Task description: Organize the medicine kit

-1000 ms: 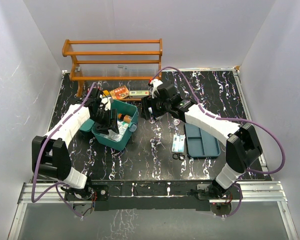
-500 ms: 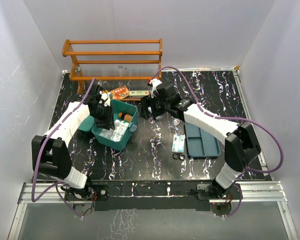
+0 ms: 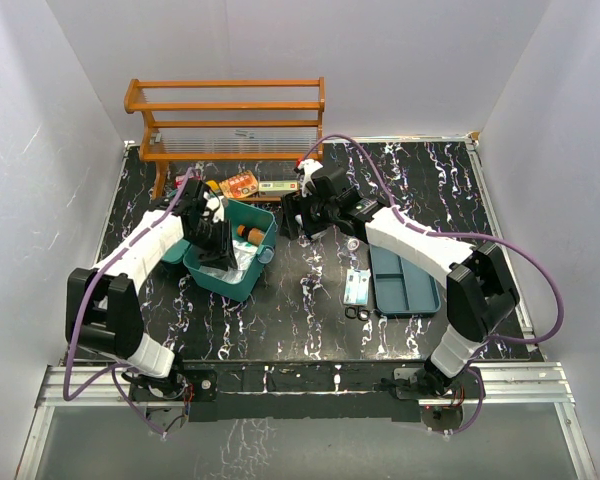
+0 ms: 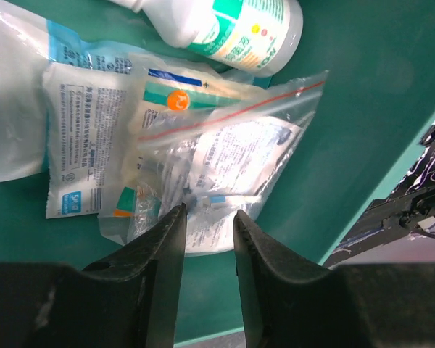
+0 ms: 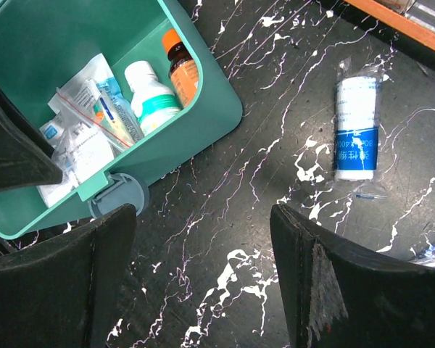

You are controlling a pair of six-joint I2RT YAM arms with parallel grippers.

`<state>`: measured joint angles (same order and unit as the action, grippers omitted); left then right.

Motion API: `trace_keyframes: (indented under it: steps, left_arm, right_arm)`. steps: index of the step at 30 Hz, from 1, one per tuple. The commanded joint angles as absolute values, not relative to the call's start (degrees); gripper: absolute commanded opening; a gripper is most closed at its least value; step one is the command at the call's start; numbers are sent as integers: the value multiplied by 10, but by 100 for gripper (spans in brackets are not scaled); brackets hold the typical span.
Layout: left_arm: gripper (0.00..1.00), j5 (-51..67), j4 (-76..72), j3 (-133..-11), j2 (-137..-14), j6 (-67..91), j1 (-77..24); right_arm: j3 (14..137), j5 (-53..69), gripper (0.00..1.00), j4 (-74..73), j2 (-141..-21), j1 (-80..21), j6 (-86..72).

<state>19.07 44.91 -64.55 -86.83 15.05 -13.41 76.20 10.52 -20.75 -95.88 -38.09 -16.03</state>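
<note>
Left wrist: left gripper [image 4: 207,210] narrowly parted at zip bag [image 4: 232,145] in medicine kit [image 4: 348,109], grip unclear; right gripper [image 5: 201,214], three o'clock of it, gapes.

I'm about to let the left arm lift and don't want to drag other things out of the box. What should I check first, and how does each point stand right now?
1. Left gripper placed at the zip bag inside the medicine kit box: ok.
2. Firm grip on the bag: cannot tell; the jaws are narrow, with a gap between them at the bag's edge.
3. White bottle apart from that gripper: ok.
4. Right gripper open, empty and outside the box: ok.
5. All supplies packed: not ok; a bandage roll lies out on the table.
</note>
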Motion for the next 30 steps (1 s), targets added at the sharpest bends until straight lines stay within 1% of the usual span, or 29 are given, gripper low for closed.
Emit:
trace_keyframes:
  steps: [1, 5, 9, 14, 17, 21, 25, 28, 30]
  left_arm:
    - [31, 186, 451, -632, -877, 170, -149]
    - [32, 148, 456, -634, -889, 191, -157]
    - [37, 121, 452, -638, -901, 216, -175]
    - [39, 102, 463, -650, -917, 219, -195]
    - [41, 88, 478, -672, -902, 212, -195]
    - [45, 72, 500, -710, -881, 200, -195]
    - [52, 45, 534, -758, -872, 181, -195]
    - [53, 31, 552, -784, -862, 170, -194]
    - [53, 31, 549, -797, -851, 168, -193]
  right_arm:
    - [784, 109, 73, -185, -955, -378, -166]
    - [775, 107, 73, -184, -952, -378, -167]
    - [768, 108, 73, -184, -948, -379, -168]
    - [762, 103, 73, -184, -940, -379, -168]
    - [754, 88, 73, -183, -926, -378, -172]
    - [740, 51, 73, -180, -900, -378, -179]
    - [715, -12, 73, -178, -867, -375, -208]
    - [691, -57, 73, -183, -838, -373, -234]
    - [676, -101, 73, -212, -824, -372, -261]
